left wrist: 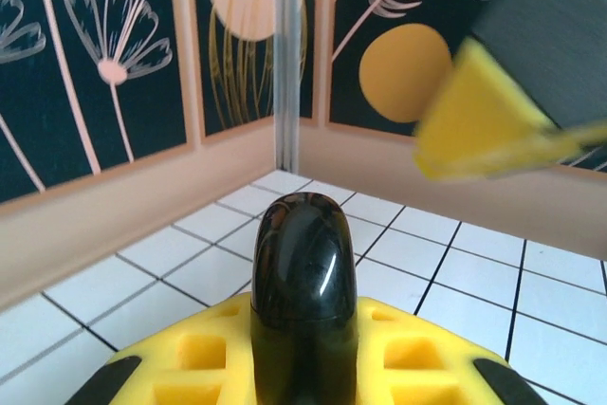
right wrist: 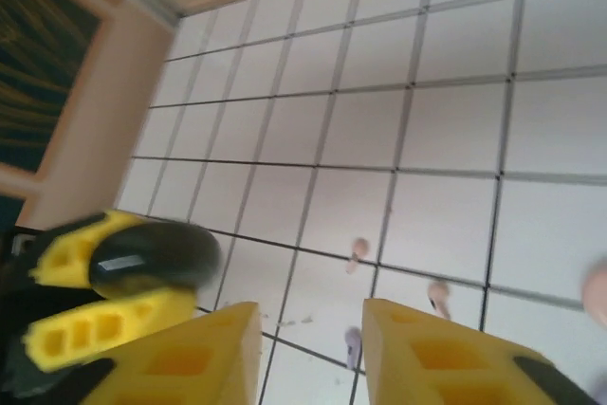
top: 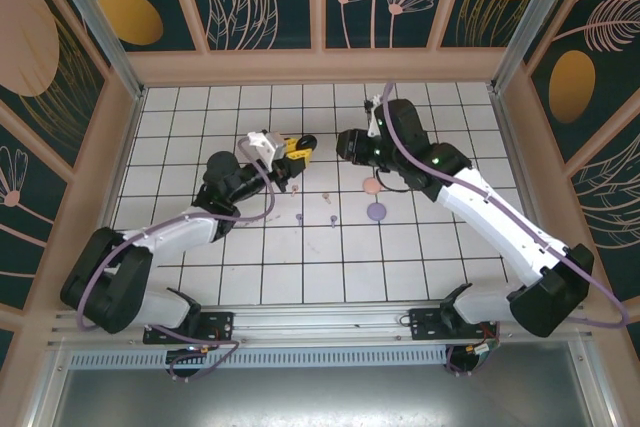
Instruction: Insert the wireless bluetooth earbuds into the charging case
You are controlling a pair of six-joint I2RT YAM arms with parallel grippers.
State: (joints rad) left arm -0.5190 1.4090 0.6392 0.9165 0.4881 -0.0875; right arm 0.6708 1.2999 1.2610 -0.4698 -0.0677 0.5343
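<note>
Starting from the earbuds (right wrist: 358,249), you have them lying loose on the white tiled table (top: 200,117), with none of them in either claw. Your right wrist view picks out two pink ones, one to the right of the other, and a purple bud (right wrist: 352,343) a little nearer. The purple bud shows through the gap between the yellow fingers (right wrist: 417,353) of the right claw (right wrist: 311,310), down on the tiles and apart from both tips. That right claw has its jaws spread with nothing between them.

From above, the buds are tiny specks on the tiles nearer to you than both claws, roughly midway between the two arms. A pink disc (top: 371,186) and a purple disc (top: 376,212) sit just to their right.

Your charging case (left wrist: 303,272), glossy black and round-topped, is off the table. It is pinched upright between the yellow fingers of the left claw (top: 292,146), with its dome standing clear above them. You can tell from these views that its lid is shut.

The two claws face each other over the far middle of the table, with the left one holding the case and the right one just to its right, near but not touching. The loose buds lie on the near side of both.
</note>
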